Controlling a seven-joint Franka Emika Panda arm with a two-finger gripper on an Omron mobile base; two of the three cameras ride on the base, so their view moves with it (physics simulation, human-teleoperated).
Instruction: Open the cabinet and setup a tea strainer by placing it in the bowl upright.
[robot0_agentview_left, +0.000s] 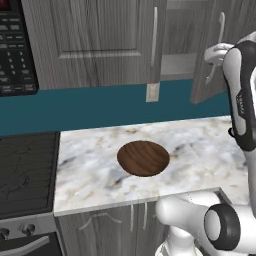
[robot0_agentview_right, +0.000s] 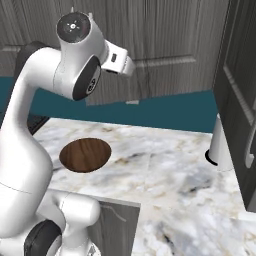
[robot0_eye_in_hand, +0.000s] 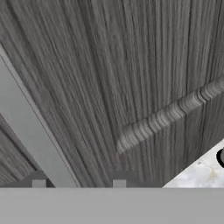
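The claw (robot0_eye_in_hand: 78, 183), parted and empty, faces the cabinet (robot0_eye_in_hand: 113, 78) door; its vertical handle (robot0_eye_in_hand: 30, 135) lies just beside.

Arm raised high, elbow bent — tool (robot0_eye_in_hand: 78, 183) fingers apart w/ gap, nothing betw. them.

**A:** How much room did you have up top?

**B:** Not much, tbh. The cabinet's (robot0_agentview_left: 95, 45) right door (robot0_agentview_left: 212, 55) hung partly open, so a gap showed between the doors. Your gripper (robot0_eye_in_hand: 78, 183) sat right up against the wood panel, silver handle (robot0_eye_in_hand: 30, 131) just beside it.

**A:** And below?

**B:** The counter (robot0_agentview_left: 200, 150) lay open around the bowl (robot0_agentview_left: 143, 158).
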